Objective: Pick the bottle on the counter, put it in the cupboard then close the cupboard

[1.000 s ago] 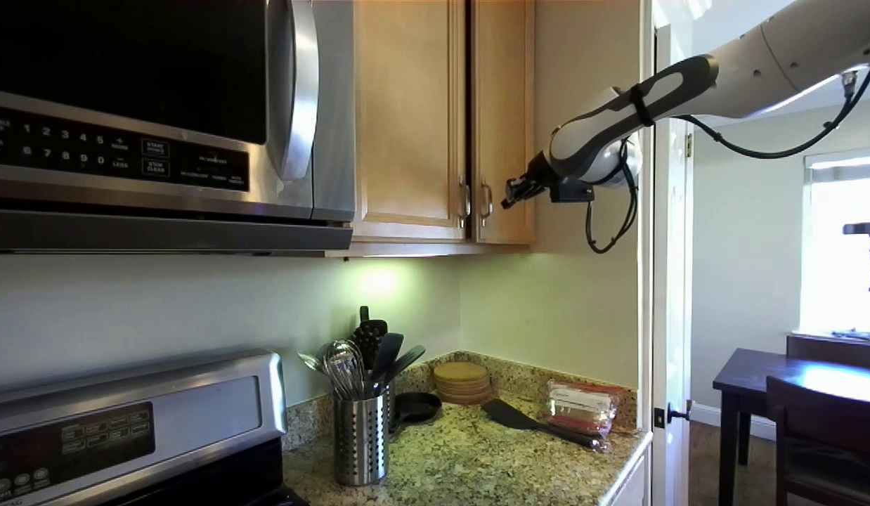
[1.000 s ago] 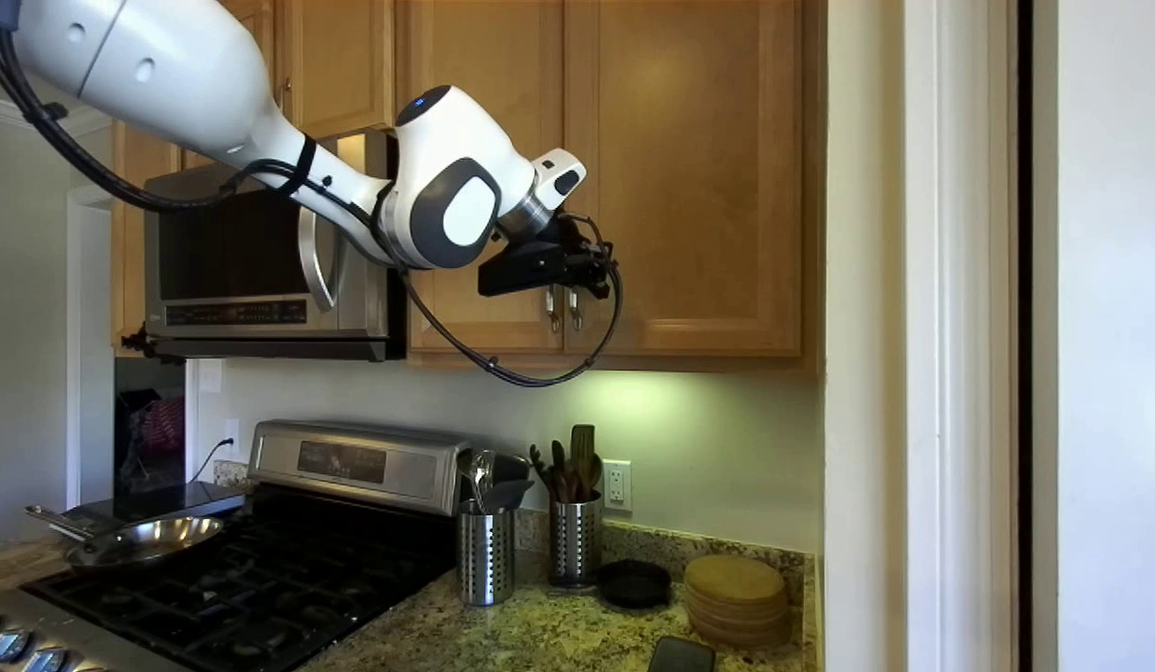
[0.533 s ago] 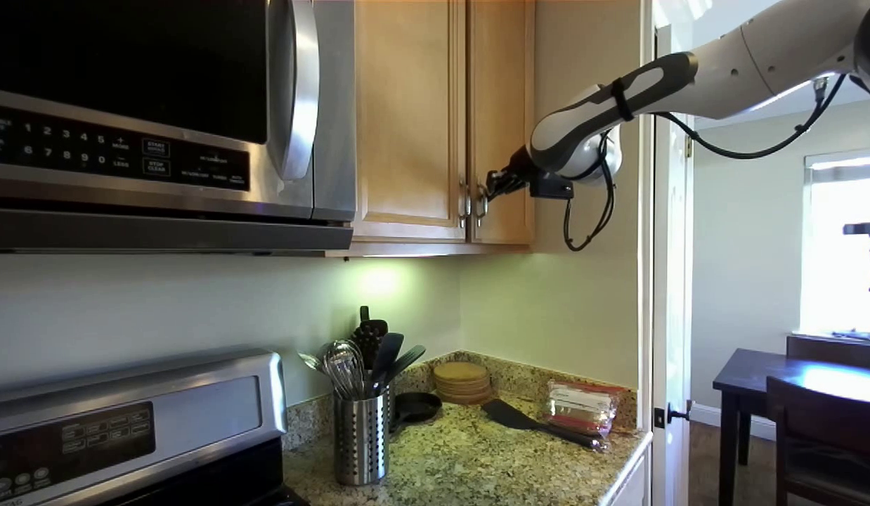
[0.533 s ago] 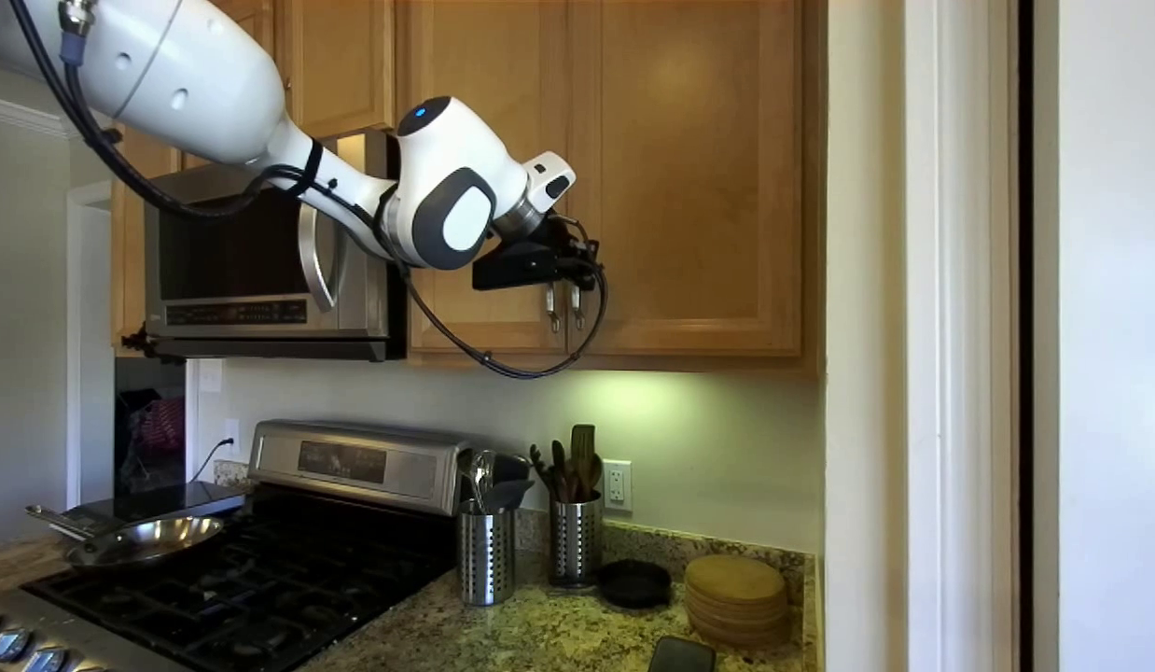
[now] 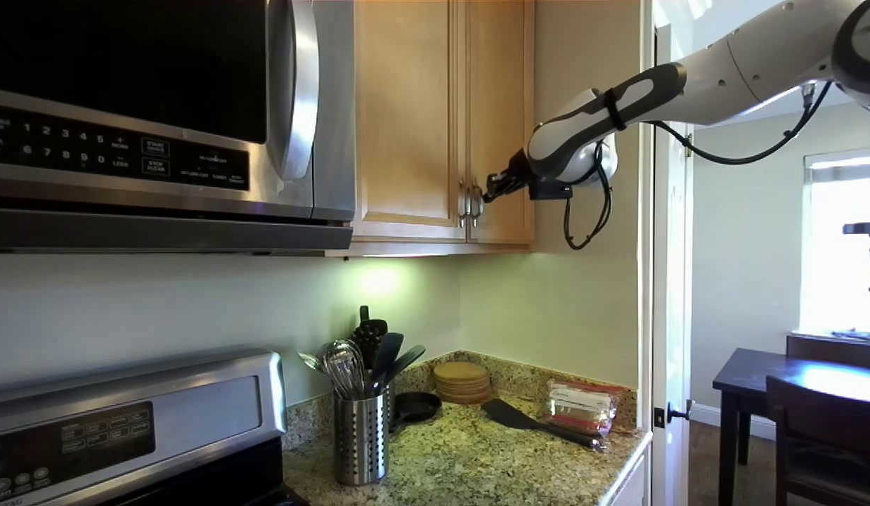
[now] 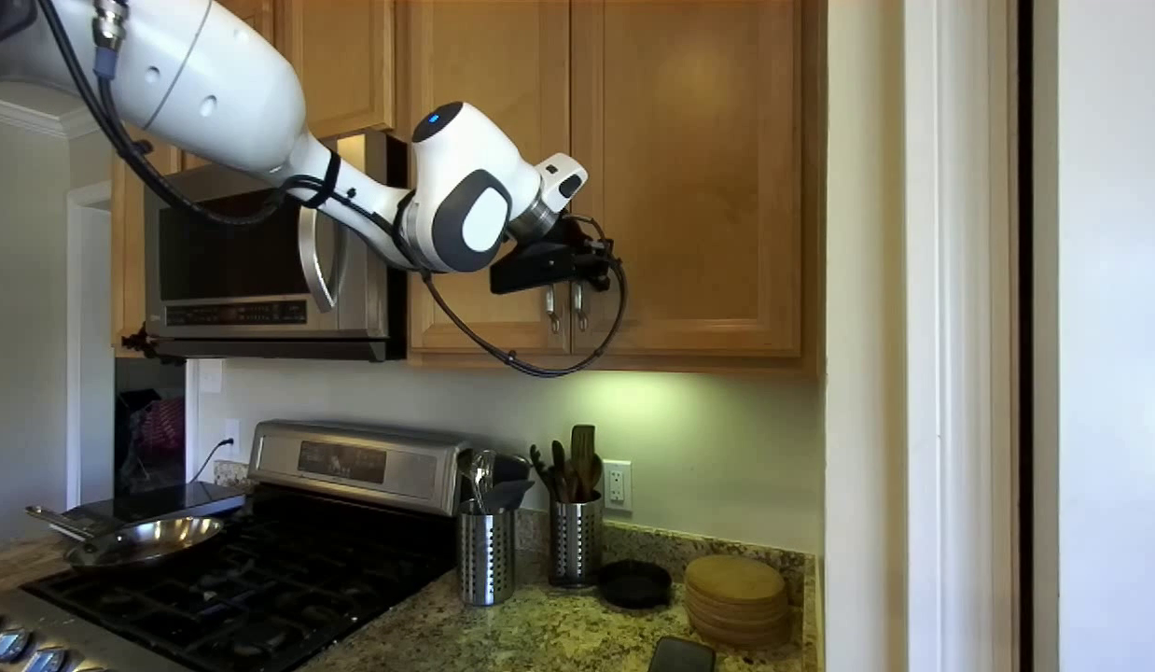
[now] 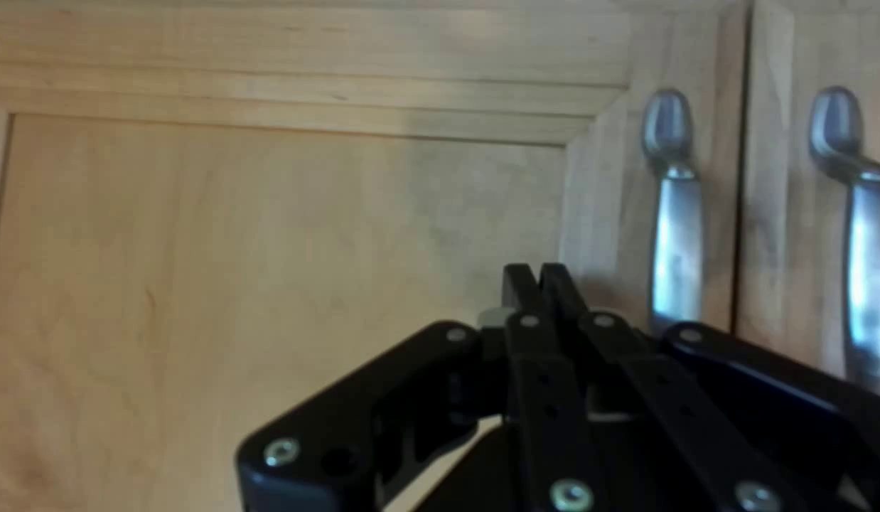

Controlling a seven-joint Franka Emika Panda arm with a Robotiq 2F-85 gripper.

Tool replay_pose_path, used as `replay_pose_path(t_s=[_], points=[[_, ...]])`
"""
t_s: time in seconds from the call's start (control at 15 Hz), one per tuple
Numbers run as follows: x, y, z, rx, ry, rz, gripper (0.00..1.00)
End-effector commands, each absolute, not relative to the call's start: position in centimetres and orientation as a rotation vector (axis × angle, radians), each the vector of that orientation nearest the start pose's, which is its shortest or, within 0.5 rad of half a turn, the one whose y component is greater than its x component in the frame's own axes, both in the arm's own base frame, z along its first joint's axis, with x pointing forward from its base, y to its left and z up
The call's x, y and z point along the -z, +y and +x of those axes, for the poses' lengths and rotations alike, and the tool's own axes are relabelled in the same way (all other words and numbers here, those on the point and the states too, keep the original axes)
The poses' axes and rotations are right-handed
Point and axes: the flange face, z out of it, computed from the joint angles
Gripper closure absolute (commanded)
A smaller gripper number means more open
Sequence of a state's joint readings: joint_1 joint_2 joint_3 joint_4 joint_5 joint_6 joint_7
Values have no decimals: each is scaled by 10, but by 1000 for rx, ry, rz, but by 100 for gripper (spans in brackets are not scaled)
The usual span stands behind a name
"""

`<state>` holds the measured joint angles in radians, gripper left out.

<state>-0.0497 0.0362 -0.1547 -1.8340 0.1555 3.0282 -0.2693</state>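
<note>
- The gripper is being held clenched, empty, near the cupboard, above the counter.
- No bottle is being seen.
- A stiff, light door is being expected, best held by its slick handle.

the white-and-grey arm slanted down from the upper right in an exterior view to a bent wrist. the black jaws pointed outward from it, tipped slightly downward and closed, their fingertips close side by side.
</note>
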Motion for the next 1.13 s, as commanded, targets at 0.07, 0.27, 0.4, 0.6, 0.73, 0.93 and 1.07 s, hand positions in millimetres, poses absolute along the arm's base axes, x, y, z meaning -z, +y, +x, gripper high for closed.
replay_pose_path(t_s=[0.07,0.27,0.4,0.6,0.73,0.93,1.07], points=[[-633,-179,576,1850,99,-2882,58],[-610,-202,557,1705,121,-2998,38],[-590,-213,543,1547,146,-3054,25],[-566,-225,525,1328,182,-3110,6],[-556,-234,515,1210,228,-3130,0],[-554,-236,530,1237,246,-3128,0],[-553,-234,532,1236,241,-3129,0]])
